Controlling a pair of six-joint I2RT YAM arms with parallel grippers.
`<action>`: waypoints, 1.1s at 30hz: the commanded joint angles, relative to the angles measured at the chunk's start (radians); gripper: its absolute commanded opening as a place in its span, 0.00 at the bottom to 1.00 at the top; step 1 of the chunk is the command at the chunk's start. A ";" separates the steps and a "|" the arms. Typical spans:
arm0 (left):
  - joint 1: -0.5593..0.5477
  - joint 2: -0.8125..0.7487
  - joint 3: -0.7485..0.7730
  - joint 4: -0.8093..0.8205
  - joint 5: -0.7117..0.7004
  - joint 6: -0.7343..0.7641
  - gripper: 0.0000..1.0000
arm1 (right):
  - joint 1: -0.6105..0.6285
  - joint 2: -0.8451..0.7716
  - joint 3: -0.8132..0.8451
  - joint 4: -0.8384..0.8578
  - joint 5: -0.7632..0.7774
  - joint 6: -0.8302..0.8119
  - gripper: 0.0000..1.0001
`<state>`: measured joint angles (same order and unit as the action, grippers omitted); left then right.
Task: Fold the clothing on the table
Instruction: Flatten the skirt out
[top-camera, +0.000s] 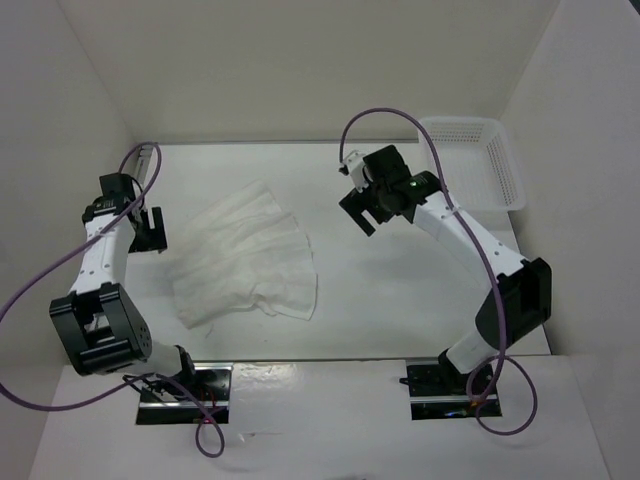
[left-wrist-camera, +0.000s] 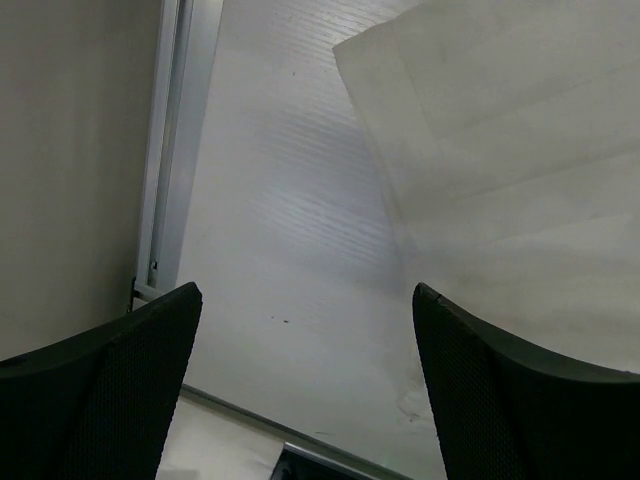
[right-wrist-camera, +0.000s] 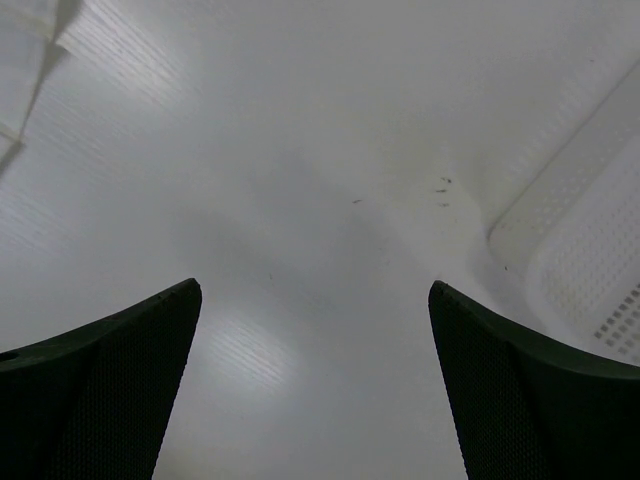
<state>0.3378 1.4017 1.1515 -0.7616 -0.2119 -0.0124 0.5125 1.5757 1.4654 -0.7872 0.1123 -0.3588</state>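
The clothing (top-camera: 245, 262) is a thin white pleated garment lying flat on the table (top-camera: 390, 290), left of the middle, fanned out toward the near side. My left gripper (top-camera: 150, 228) hovers just left of its far corner, open, with only bare table between the fingers; a corner of the clothing (left-wrist-camera: 500, 150) fills the upper right of the left wrist view. My right gripper (top-camera: 362, 205) hangs open above the table to the right of the garment, apart from it. Only a sliver of the clothing (right-wrist-camera: 22, 60) shows at the top left of the right wrist view.
A white perforated basket (top-camera: 478, 160) stands at the far right corner, and its rim (right-wrist-camera: 580, 230) shows in the right wrist view. A grey metal rail (left-wrist-camera: 165, 150) runs along the table's left edge by the wall. White walls close in on three sides.
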 joint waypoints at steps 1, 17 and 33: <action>-0.003 0.058 0.057 0.074 -0.092 -0.035 0.92 | 0.003 -0.129 -0.068 0.011 0.111 -0.028 0.98; -0.045 0.347 0.143 0.168 -0.014 0.026 0.77 | -0.161 -0.310 -0.149 -0.017 0.053 -0.020 0.98; -0.045 0.402 0.080 0.237 -0.026 0.348 0.82 | -0.220 -0.301 -0.089 -0.027 0.001 0.007 0.98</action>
<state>0.2913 1.7954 1.2507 -0.5522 -0.2581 0.2340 0.3035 1.2907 1.3308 -0.8017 0.1303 -0.3729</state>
